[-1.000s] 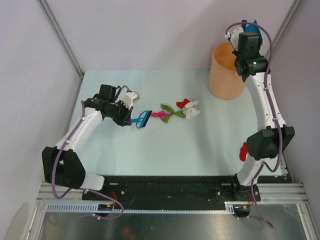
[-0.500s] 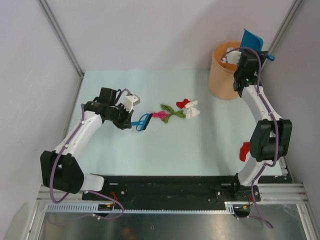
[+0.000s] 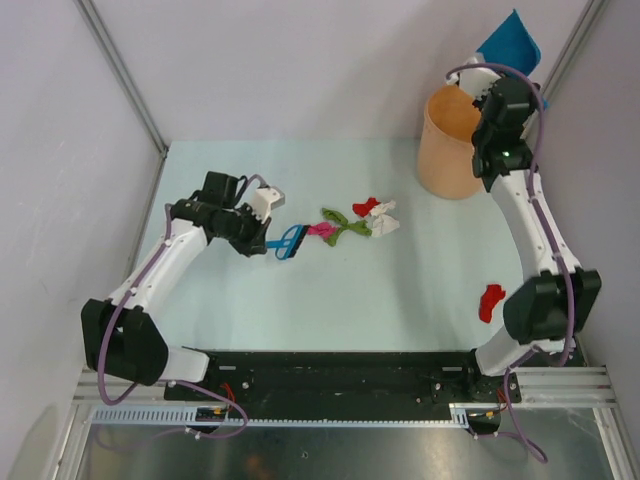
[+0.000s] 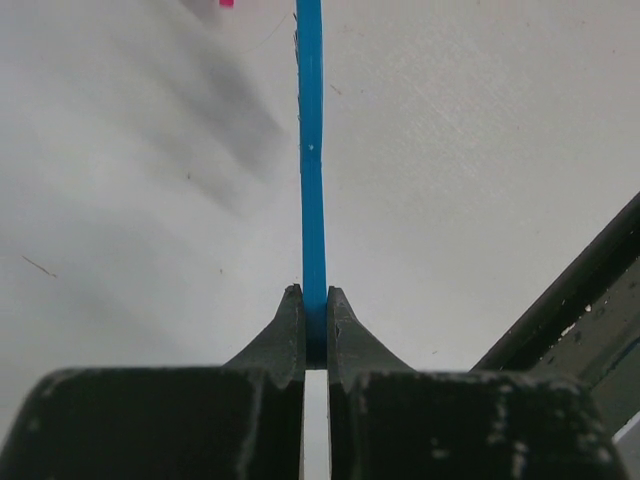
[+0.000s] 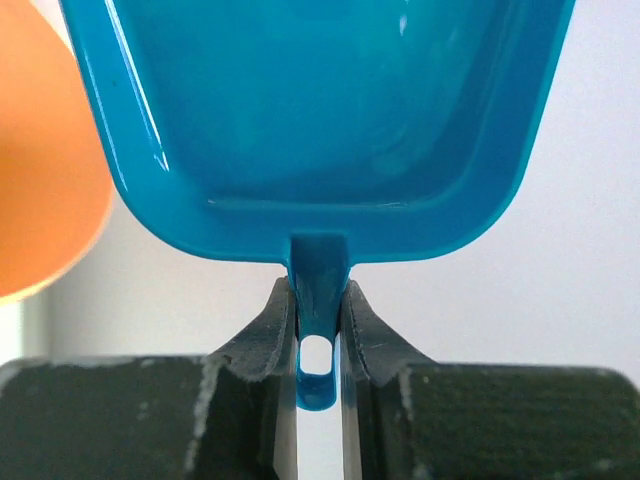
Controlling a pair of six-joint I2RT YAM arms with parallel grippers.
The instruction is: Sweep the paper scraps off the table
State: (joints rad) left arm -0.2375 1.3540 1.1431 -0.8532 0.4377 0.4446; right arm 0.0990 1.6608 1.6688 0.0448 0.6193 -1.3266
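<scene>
The paper scraps (image 3: pixel 355 220) lie in a row in the middle of the table (image 3: pixel 330 310), with one red scrap (image 3: pixel 490 302) alone near the right edge. The left gripper (image 4: pixel 315 318) pinches a blue brush (image 3: pixel 288 242) right beside the row, ready to push them. The right gripper (image 5: pixel 318 300) holds the blue dustpan (image 5: pixel 318 110) up by the orange bin (image 3: pixel 447 150) at the far right corner, likely to tip it.

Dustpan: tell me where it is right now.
In the top view the blue dustpan is up in the air at the far right, just beyond the rim of the orange bin, its handle clamped in the jaws of the right arm.
</scene>
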